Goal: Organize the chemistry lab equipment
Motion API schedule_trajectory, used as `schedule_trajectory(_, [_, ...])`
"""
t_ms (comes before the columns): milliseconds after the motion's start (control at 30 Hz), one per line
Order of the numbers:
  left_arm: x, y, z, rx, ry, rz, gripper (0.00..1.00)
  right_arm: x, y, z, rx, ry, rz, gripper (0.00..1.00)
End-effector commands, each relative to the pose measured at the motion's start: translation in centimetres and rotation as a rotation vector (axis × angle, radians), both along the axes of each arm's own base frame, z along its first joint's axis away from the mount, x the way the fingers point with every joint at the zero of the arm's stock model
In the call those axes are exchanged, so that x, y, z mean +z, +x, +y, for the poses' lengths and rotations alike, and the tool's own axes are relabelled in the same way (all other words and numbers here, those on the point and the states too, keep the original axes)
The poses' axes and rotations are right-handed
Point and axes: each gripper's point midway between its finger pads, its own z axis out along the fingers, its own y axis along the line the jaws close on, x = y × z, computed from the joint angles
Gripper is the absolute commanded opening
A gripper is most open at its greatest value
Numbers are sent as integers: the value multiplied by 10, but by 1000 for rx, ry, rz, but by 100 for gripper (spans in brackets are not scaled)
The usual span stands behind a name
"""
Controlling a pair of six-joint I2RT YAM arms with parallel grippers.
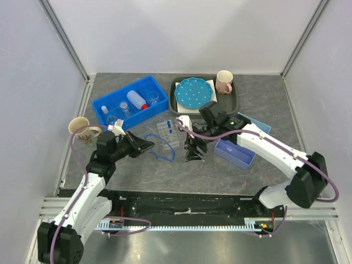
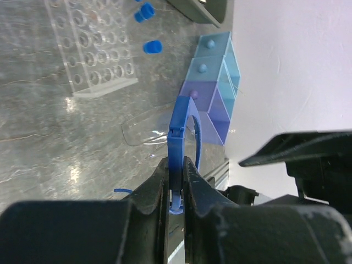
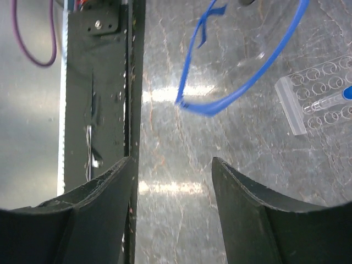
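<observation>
The blue safety glasses [image 1: 165,158] [image 2: 181,118] [image 3: 206,109] are held well above the surface between the two arms, just in front of the clear test-tube rack [image 1: 166,133] [image 2: 93,49] [image 3: 322,96]. The lens is clear of the surface. The left jaws are pressed together on one temple, pinching the thin blue strip flat between them. This looks a sensible hold, since the temple is the slimmest part and it leaves the lens untouched. The right jaws are spread and empty, pointing down at the surface just beside the glasses, probably standing clear or ready to steady them. Behind the rack, the blue bin [image 1: 110,104] already holds the white squeeze bottle [image 1: 136,100] and a small beaker [image 1: 152,98], so it is likely where the glasses are meant to go.
</observation>
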Motion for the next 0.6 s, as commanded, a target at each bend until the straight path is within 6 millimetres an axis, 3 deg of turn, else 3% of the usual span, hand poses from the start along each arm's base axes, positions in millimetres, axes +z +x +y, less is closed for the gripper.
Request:
schedule_trajectory(0, [39, 4, -19, -60, -69, -123, 2, 19, 32, 39, -171, 42, 54, 67])
schedule_trajectory(67, [42, 4, -25, -68, -77, -133, 2, 24, 39, 47, -201, 59, 62, 66])
schedule_trajectory(300, [40, 6, -44, -80, -104, -134, 2, 1, 39, 61, -254, 28, 184, 59])
schedule_trajectory(400, [40, 9, -52, -81, -113, -129, 2, -8, 39, 62, -270, 13, 206, 51])
schedule_trajectory(567, [36, 16, -55, -40, -113, -114, 2, -14, 38, 61, -286, 4, 221, 28])
